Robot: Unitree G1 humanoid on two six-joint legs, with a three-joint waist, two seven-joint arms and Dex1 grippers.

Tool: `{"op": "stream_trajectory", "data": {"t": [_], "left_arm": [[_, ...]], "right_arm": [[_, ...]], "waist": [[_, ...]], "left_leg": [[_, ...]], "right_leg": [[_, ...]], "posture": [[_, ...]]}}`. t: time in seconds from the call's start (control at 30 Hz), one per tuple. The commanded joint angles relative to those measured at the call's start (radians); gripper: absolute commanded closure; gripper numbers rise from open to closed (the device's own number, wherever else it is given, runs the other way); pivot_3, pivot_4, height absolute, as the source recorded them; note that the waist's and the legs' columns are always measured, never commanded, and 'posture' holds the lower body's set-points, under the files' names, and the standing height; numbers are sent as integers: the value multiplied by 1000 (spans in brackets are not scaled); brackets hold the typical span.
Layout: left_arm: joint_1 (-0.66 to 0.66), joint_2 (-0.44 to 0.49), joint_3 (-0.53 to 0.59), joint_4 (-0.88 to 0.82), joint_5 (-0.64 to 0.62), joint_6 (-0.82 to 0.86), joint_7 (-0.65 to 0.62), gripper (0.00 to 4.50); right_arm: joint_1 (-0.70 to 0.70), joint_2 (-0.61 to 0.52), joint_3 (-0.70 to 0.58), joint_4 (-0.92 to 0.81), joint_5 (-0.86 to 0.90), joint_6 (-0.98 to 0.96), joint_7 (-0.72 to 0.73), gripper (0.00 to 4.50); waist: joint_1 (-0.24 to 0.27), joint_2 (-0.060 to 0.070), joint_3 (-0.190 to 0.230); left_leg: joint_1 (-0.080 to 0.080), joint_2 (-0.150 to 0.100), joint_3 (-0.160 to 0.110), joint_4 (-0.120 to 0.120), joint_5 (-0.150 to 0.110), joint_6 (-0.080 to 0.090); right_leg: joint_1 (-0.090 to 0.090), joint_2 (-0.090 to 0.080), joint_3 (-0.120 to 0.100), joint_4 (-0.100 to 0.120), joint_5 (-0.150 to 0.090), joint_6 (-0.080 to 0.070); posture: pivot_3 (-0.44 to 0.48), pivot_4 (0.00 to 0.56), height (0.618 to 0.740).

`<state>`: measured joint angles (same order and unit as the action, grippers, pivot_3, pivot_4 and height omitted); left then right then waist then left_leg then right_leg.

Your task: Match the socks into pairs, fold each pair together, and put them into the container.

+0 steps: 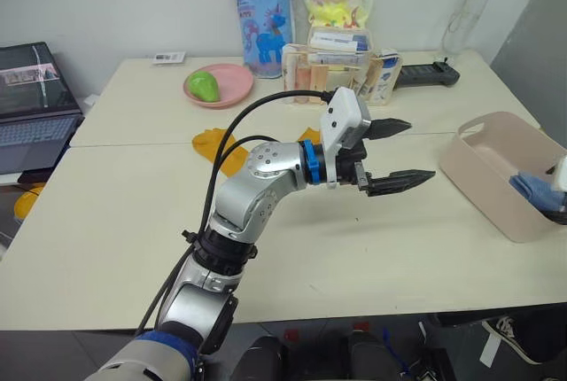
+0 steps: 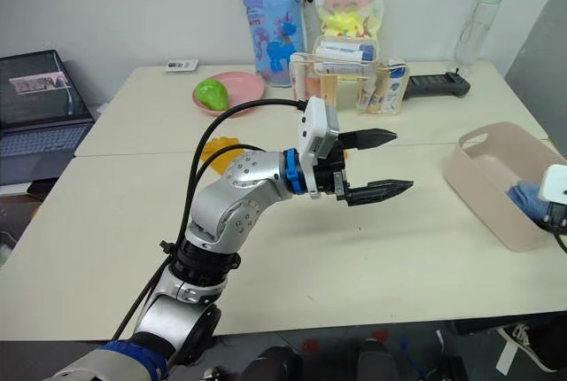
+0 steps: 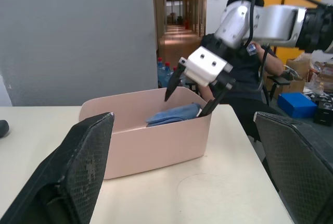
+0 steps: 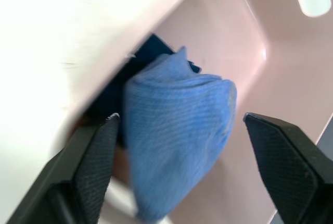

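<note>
The left gripper [image 1: 403, 152] hangs above the middle of the desk [image 1: 124, 230], fingers wide apart and empty. The right gripper [image 3: 191, 95], fingers spread, hovers over folded light blue socks [image 4: 177, 130] inside the container [image 1: 496, 173] at the desk's right edge.

Two cream desks [image 1: 106, 248] pushed together stand against a plain white wall [image 1: 115, 0]; an open laptop [image 1: 31, 102] sits off the left edge; a grey panel [image 1: 536, 40] rises at the right; beyond it, a long lit corridor [image 3: 179, 10] with ceiling lights.
</note>
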<state>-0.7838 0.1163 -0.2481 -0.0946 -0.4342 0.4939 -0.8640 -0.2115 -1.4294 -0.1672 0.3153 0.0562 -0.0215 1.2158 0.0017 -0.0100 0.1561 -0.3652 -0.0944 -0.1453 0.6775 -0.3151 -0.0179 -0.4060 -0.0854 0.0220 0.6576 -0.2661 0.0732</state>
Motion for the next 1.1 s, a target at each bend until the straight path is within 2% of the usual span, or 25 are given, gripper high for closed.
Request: {"op": "stream_trajectory", "data": {"t": [0.03, 0.23, 0.27, 0.37, 0.5, 0.67, 0.9, 1.1], "left_arm": [[-19, -3, 14, -11, -8, -18, -3, 0], [-17, -5, 12, -7, -6, -26, -2, 0], [-16, -6, 12, -7, -6, -27, -2, 0], [-15, -8, 8, -10, -5, -28, 0, 0], [-13, -7, 5, -21, -4, -23, 4, 0], [4, -2, 0, -56, -9, 3, 20, 0], [13, -5, -4, -76, -14, 23, 26, 0], [8, 2, 2, -68, -10, 16, 21, 0]], "right_arm": [[-30, -56, -52, -19, 29, 51, 50, 409], [-194, -63, 11, 36, -16, 55, 27, 409], [-221, -44, 31, 54, -41, 34, 2, 578], [-254, -7, 77, 101, -94, -32, -37, 1330], [-281, 31, 142, 173, -182, -132, -93, 2872], [-263, 54, 199, 221, -261, -202, -144, 4483], [-249, 124, 230, 241, -285, -146, -140, 4483], [-235, 128, 215, 228, -268, -112, -131, 4483]], "waist": [[0, 0, 0], [-1, 1, 0], [-1, 1, 0], [-1, 0, 0], [0, 1, 0], [-1, 1, 0], [-1, 1, 0], [-1, 2, 0]], "left_leg": [[0, 0, 0, 0, 0, 0], [0, 0, 0, 0, 0, 0], [0, 1, 0, 0, 0, 0], [0, 0, 0, 0, 0, 0], [0, 0, 1, 0, 0, 0], [0, 1, 4, 0, 0, 0], [0, 1, 5, 0, 0, 0], [0, 1, 6, 0, 0, 0]], "right_leg": [[0, 0, 0, 0, 0, 0], [0, -1, 0, 0, 0, 0], [0, -1, 0, 0, 0, 0], [0, -1, 0, 0, 0, 0], [0, -1, 0, 0, 0, 0], [-1, -1, 1, 1, 0, 0], [-1, -1, 2, 1, 0, 0], [-1, -1, 2, 1, 0, 0]], "posture": [[0, 150, 740], [0, 150, 740], [0, 150, 740], [0, 150, 740], [0, 150, 740], [0, 150, 740], [0, 150, 740], [0, 150, 740]]}}
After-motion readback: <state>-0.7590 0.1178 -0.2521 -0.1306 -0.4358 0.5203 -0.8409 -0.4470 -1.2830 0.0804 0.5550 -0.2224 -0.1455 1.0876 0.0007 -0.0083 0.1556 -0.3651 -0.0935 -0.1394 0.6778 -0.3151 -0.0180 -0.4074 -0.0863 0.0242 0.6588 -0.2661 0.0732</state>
